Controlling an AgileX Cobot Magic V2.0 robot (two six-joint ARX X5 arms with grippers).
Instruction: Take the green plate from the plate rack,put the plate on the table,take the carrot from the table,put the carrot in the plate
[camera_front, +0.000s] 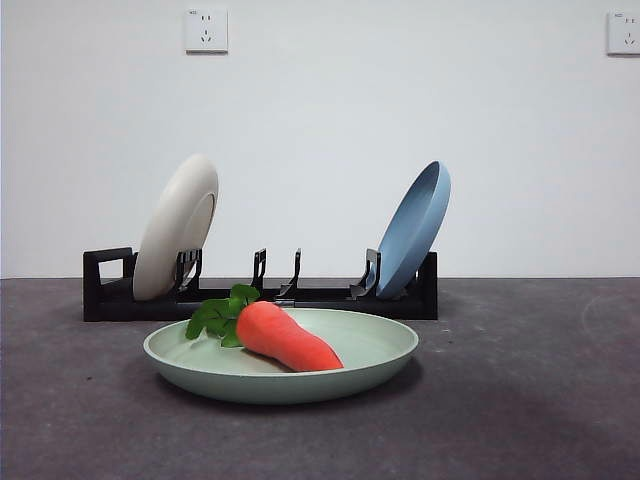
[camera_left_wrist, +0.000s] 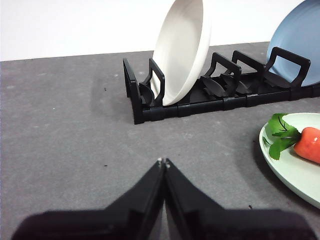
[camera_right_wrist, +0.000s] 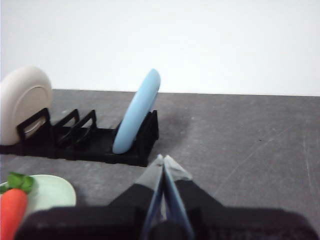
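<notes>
Task looks done: carrot (camera_front: 287, 338) lies in green plate (camera_front: 380, 352) on table (camera_front: 540, 400) before rack (camera_front: 300, 297), left hand (camera_left_wrist: 163, 161) and right hand (camera_right_wrist: 163, 159) both pinched together, empty, nothing left but idling.

Dark grey table (camera_front: 540, 400), green plate (camera_front: 380, 350) lying flat, black plate rack (camera_front: 320, 298) just behind it
</notes>
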